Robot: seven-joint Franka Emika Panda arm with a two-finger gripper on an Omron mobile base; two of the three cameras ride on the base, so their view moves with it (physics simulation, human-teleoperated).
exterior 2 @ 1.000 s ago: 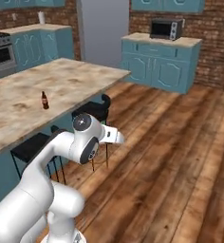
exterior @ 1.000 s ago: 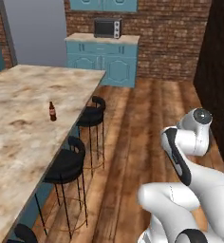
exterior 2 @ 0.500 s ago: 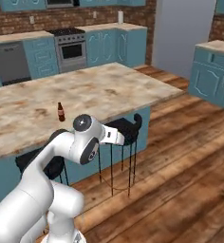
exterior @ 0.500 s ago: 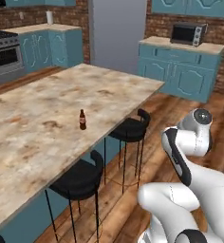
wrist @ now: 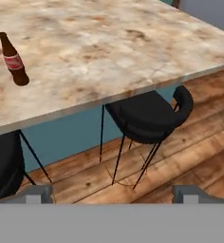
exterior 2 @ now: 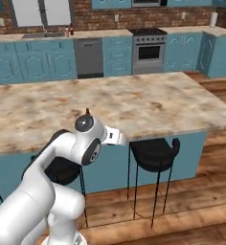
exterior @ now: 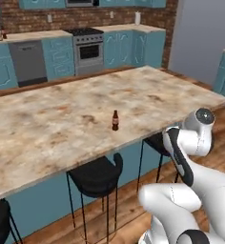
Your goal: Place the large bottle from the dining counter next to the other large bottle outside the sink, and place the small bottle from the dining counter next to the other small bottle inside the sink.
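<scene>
Counter [exterior: 62, 119]: beige stone top marbled with brown patches, teal base.
Bottle [exterior: 115, 120]: dark brown glass, red label with a pale band.
Stools [wrist: 147, 118]: black seats, thin black legs.
Floor [exterior 2: 191, 201]: warm reddish-brown wood planks.
Cabinets [exterior 2: 38, 64]: teal, panelled doors, pale tops.
Oven [exterior: 89, 51]: steel grey, dark door.
Wall [exterior 2: 100, 19]: red-brown brick.
</scene>
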